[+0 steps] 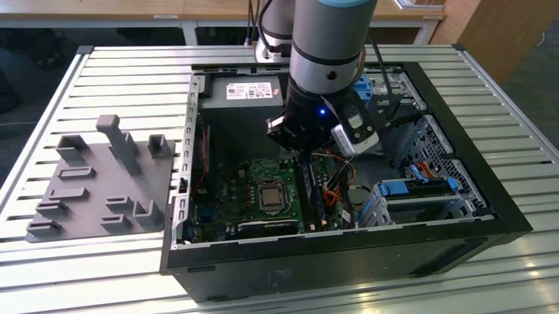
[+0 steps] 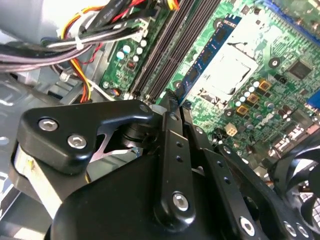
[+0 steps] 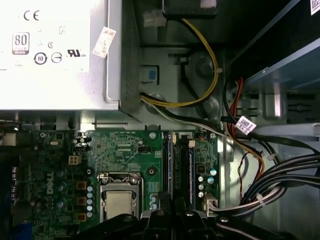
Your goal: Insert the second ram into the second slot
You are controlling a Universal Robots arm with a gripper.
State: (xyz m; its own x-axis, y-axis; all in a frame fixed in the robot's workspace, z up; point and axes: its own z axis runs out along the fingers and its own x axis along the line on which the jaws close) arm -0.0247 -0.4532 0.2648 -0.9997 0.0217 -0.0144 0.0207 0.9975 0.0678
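an open computer case [image 1: 349,261] sits on a slatted table [image 1: 114,78], beside a grey fixture plate [image 1: 91,212].

Slatted metal table [image 1: 114,72], wooden panel [image 1: 502,33] behind

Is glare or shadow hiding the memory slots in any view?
First wrist view: the power supply is blown out white, the memory slots partly in shadow. Second wrist view: glare on the processor socket, slots visible. Exterior view: the case interior is dim, slots dark beneath the arm.
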